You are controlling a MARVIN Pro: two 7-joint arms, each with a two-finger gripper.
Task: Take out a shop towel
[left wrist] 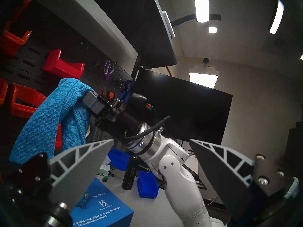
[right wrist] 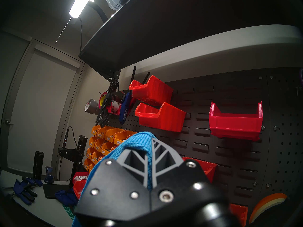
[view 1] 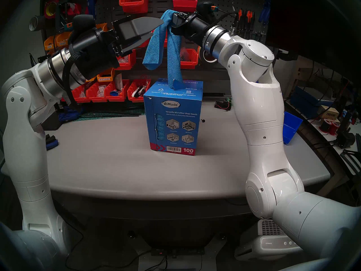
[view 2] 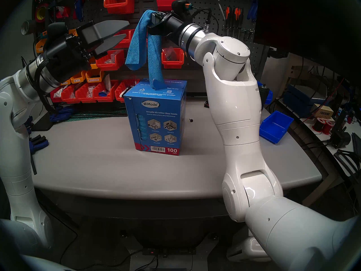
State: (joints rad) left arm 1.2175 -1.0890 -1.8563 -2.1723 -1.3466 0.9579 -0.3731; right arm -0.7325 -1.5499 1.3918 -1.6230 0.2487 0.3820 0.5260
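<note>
While the right gripper sits clamped on the shop towel high above the table, the head views show the cloth draped over it in two hanging strips: one loose end dangling free, the other running down into the slot atop the blue box, so the towel is not yet clear of it. The left gripper hovers beside the cloth with its jaws spread wide, holding nothing, one fingertip near the fabric or perhaps brushing it, hard to call from here. Over to the left wrist view: the towel hangs over the right gripper's grey fingers, box corner below. Right wrist view now: blue cloth pinched between the closed fingers, folded over the tips. The risks, as I judge them: the trapped end could drag the light box up or tip it, a second towel could follow it out, or the draped cloth could slip from that narrow pinch.
</note>
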